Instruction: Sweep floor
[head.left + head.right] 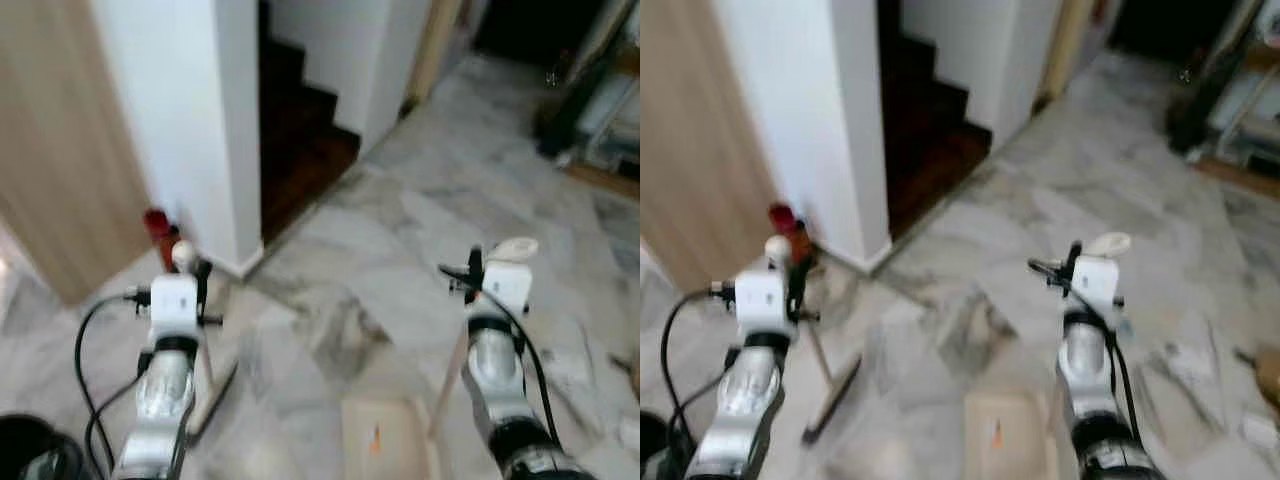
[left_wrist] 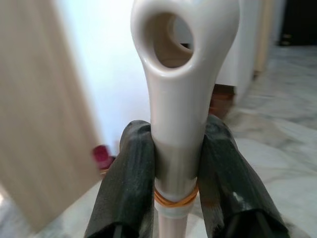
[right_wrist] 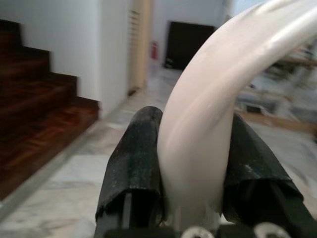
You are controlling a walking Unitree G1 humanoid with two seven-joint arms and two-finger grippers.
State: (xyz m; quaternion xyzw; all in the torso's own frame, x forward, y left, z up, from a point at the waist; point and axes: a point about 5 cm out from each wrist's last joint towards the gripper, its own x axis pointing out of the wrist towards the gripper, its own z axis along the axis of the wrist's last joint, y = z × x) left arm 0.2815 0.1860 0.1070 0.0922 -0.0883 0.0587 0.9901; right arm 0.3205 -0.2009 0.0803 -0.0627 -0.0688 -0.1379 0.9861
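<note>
Left hand [image 2: 178, 168] clamps the broom handle [image 2: 181, 99], its brush head [image 1: 835, 400] on the marble floor [image 1: 420, 210] beside the dustpan [image 1: 385, 440], which the right hand [image 3: 193, 163] holds by its handle.

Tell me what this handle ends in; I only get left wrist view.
Observer: It's a broom handle. The left tool is shut on it near the top, and the broom head rests on the marble floor beside that arm.
Operator: Right arm?
Observer: The right tool is shut on a curved white dustpan handle.
Operator: Where's the pan?
Observer: The dustpan sits on the floor between the two arms, with a small orange speck in it.
</note>
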